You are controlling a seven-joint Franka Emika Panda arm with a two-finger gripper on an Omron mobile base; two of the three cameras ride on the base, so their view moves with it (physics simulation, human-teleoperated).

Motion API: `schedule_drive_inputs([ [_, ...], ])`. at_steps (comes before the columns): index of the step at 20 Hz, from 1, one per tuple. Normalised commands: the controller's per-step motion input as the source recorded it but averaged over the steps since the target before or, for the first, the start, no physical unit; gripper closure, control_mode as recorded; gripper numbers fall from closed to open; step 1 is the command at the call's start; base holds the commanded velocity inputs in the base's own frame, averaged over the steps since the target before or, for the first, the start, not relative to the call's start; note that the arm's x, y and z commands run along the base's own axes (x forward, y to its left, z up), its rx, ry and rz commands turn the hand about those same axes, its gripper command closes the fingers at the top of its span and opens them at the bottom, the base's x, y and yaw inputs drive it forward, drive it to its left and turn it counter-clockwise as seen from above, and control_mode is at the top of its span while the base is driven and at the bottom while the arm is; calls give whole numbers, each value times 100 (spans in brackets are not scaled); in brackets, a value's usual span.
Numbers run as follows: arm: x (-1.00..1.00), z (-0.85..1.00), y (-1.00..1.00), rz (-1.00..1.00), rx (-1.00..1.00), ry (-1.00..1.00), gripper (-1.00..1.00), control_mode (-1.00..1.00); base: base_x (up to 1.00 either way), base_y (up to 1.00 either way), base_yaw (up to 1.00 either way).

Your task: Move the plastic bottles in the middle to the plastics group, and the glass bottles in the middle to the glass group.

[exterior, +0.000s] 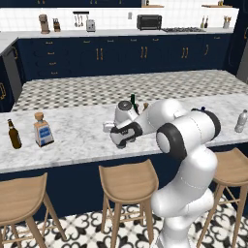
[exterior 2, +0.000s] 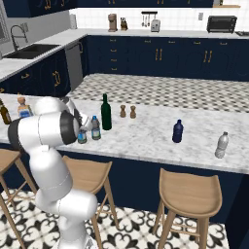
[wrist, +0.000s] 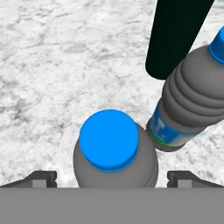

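In the hand view I look down on a clear plastic bottle with a blue cap (wrist: 109,140). My gripper (wrist: 112,178) is open, with one fingertip (wrist: 41,178) on each side of the bottle, apart from it. A second plastic bottle with a blue label (wrist: 188,109) stands just right of it, in front of the dark-green glass bottle (wrist: 175,35). From the right base, both small bottles (exterior 2: 96,128) (exterior 2: 82,135) stand beside the tall green bottle (exterior 2: 105,113), partly behind my arm. The brown beer bottle (exterior: 14,134) and square stoppered bottle (exterior: 43,130) stand far left. The dark-blue bottle (exterior 2: 178,131) and greyish clear bottle (exterior 2: 222,145) stand far right.
Two small brown shakers (exterior 2: 127,112) stand behind the green bottle on the marble counter (exterior 2: 146,133). Wooden stools (exterior: 128,181) line the counter's near edge below my arm. Bare marble lies between the middle bottles and each group.
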Motion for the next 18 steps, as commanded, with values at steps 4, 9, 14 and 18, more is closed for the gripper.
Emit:
schedule_drive_inputs([
  [4,0,-21,-2,0,-2,0,100,-100,0,0,0],
  [9,-4,-31,-19,0,-2,0,100,-100,0,0,0],
  [14,-36,-13,-16,1,0,-1,100,-100,0,0,0],
  [18,-76,9,-27,1,0,-2,100,-100,0,0,0],
])
